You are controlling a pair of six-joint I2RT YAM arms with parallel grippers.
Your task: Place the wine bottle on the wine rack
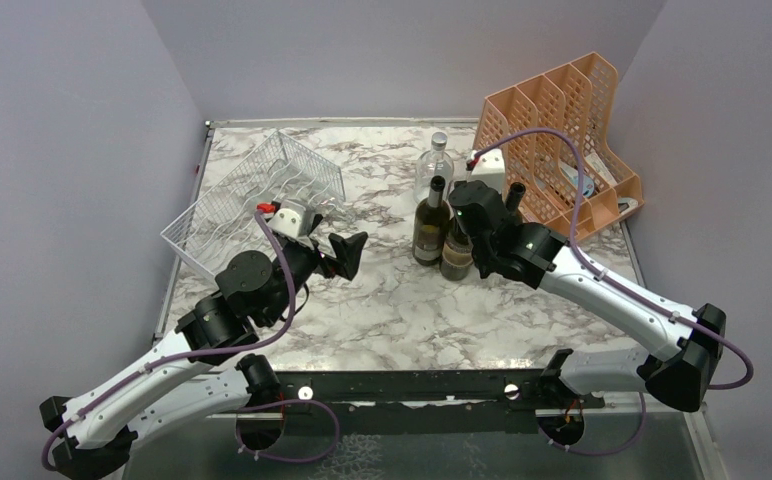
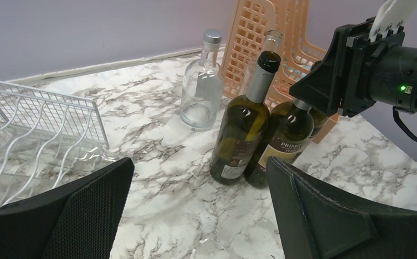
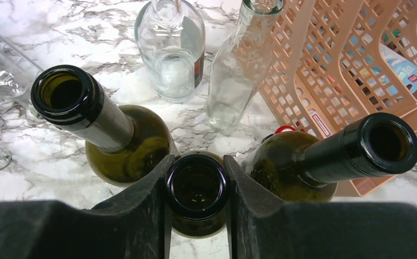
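Observation:
Three dark wine bottles stand close together mid-table. My right gripper (image 1: 465, 222) is shut on the neck of the middle wine bottle (image 3: 196, 186), one finger on each side of its open mouth. This bottle (image 2: 286, 137) has a cream label, and its base looks to be resting on the marble. The white wire wine rack (image 1: 252, 195) lies tilted at the far left and also shows in the left wrist view (image 2: 28, 135). My left gripper (image 1: 347, 252) is open and empty. It is held high between the rack and the bottles, also seen in its own view (image 2: 198, 216).
A green bottle (image 1: 430, 225) touches the held one on its left, and a dark bottle (image 3: 379, 143) stands on its right. Two clear glass bottles (image 3: 169, 48) (image 3: 239, 65) stand behind. The peach-orange file holder (image 1: 562, 130) is at the far right. Purple walls enclose the table.

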